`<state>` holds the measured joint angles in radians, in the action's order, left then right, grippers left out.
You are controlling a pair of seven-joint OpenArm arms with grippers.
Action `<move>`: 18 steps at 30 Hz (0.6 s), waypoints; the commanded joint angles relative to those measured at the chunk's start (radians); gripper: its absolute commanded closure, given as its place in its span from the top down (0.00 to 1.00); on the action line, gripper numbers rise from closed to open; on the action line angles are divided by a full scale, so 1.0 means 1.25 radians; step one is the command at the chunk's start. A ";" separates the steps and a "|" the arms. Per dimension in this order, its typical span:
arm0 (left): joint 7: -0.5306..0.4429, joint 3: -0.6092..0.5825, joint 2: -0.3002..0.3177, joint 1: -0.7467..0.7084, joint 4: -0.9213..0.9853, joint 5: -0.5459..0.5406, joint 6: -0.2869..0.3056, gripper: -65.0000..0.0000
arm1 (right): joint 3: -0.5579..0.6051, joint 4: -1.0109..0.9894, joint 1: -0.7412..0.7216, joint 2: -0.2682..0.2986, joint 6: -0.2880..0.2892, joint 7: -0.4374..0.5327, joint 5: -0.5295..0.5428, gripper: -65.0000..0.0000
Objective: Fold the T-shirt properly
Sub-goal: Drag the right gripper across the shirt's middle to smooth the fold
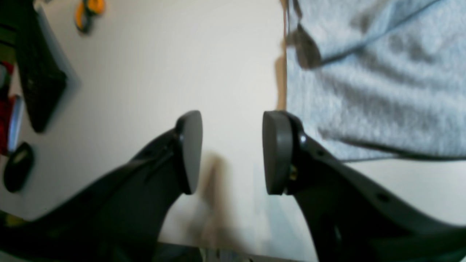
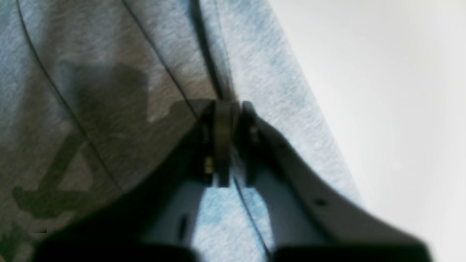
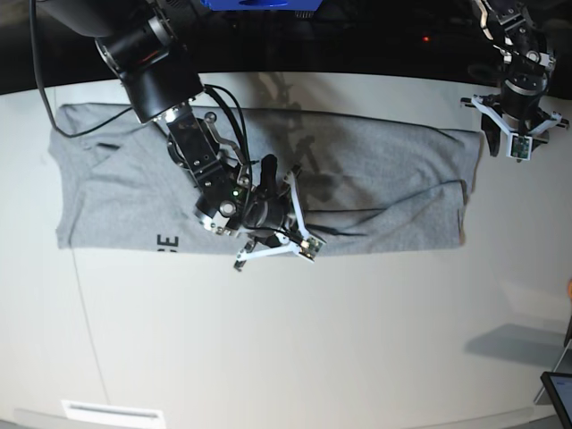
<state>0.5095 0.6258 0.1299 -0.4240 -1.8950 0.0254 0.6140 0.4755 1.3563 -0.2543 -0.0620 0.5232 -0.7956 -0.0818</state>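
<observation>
T-shirt (image 3: pixel 375 192) lies flat as a long grey band across the far half of the white table (image 3: pixel 295 340), already folded lengthwise; black lettering (image 3: pixel 166 242) shows at its near edge toward the base view's left. Right gripper (image 2: pixel 227 109) hangs above the shirt's near edge around mid-length, jaws nearly shut over a fold line of the grey cloth, not holding it. Left gripper (image 1: pixel 232 151) hangs off the shirt's end at the base view's right, jaws apart, nothing between them, bare table beneath, cloth edge just beside one pad. Dark blurred objects at the table margin in the left wrist view; cannot identify.
</observation>
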 commanded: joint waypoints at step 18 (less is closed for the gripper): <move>-0.015 0.003 0.010 0.015 0.002 -0.006 -0.006 0.42 | -0.003 0.123 0.009 -0.003 -0.006 -0.131 0.005 0.00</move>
<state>0.5079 0.6258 0.1303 -0.4019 -1.8797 0.0246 0.6132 0.4755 1.4906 -0.2256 -0.0582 0.5228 -0.9684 -0.0814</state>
